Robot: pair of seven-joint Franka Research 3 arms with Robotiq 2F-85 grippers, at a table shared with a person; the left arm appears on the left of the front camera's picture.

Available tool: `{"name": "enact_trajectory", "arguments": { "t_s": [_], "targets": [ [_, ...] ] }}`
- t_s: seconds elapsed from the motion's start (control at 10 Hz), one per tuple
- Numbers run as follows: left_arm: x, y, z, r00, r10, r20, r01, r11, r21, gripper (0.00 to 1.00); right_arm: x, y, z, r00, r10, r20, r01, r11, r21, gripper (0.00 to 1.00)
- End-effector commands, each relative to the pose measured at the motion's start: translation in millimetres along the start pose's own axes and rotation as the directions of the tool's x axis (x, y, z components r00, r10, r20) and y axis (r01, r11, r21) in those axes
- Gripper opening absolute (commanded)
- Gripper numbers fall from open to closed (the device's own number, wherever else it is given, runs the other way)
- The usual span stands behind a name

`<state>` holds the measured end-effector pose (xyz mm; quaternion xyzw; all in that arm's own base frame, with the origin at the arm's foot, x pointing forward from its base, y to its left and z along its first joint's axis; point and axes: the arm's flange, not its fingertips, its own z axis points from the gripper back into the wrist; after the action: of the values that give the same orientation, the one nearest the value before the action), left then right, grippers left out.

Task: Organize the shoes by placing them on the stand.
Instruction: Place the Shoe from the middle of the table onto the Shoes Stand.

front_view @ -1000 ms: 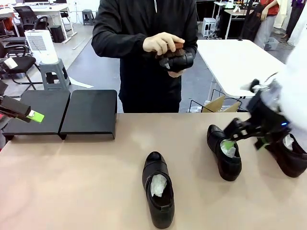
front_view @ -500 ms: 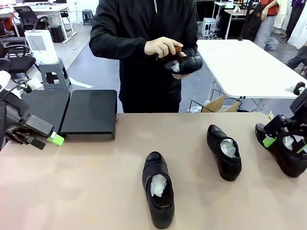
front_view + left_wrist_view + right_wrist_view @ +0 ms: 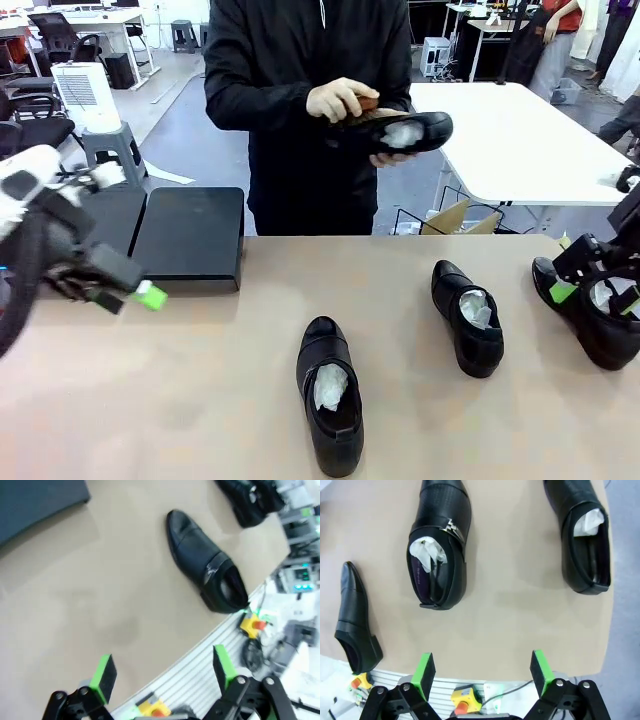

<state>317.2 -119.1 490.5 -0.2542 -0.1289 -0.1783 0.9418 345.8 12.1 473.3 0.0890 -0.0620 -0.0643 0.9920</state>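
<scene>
So, both tools were spread wide open with nothing in them: the left tool (image 3: 128, 285) hung over the desk (image 3: 200, 380) just in front of the black stand (image 3: 190, 235), and the right tool (image 3: 597, 297) hovered above the rightmost shoe (image 3: 600, 345) by the desk's right edge. The middle shoe (image 3: 330, 400) and the second shoe (image 3: 468, 320) lay on the desk well apart from the stand, both stuffed with white paper. The fourth shoe (image 3: 415, 130) was up in the person's hands (image 3: 340, 98) beyond the far side, with a red-brown brush (image 3: 370, 103) against it.
</scene>
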Motion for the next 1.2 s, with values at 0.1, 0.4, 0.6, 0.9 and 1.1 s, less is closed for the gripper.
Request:
{"name": "enact_trajectory", "arguments": {
  "t_s": [0.1,0.4,0.6,0.9,1.1],
  "targets": [
    [-34,-80,-66,0.977,0.181,-0.114,-0.154,0.966,0.208,1.00,0,-1,1,1.000,0.003,0.005,-0.003,1.000,-0.004,1.00],
    [-26,-98,-70,0.982,0.162,-0.099,-0.140,0.970,0.200,1.00,0,-1,1,1.000,0.003,0.005,-0.003,1.000,-0.004,1.00],
    [-33,-103,-88,0.968,0.193,-0.163,-0.156,0.963,0.218,1.00,0,-1,1,1.000,0.003,0.005,-0.003,1.000,-0.004,1.00],
    [-36,-145,-125,0.933,0.306,-0.187,-0.240,0.920,0.310,1.00,0,-1,1,1.000,0.003,0.005,-0.003,1.000,-0.004,1.00],
    [-32,-168,-147,0.929,0.319,-0.185,-0.244,0.909,0.339,1.00,0,-1,1,1.000,0.003,0.005,-0.003,1.000,-0.004,1.00]
  ]
}}
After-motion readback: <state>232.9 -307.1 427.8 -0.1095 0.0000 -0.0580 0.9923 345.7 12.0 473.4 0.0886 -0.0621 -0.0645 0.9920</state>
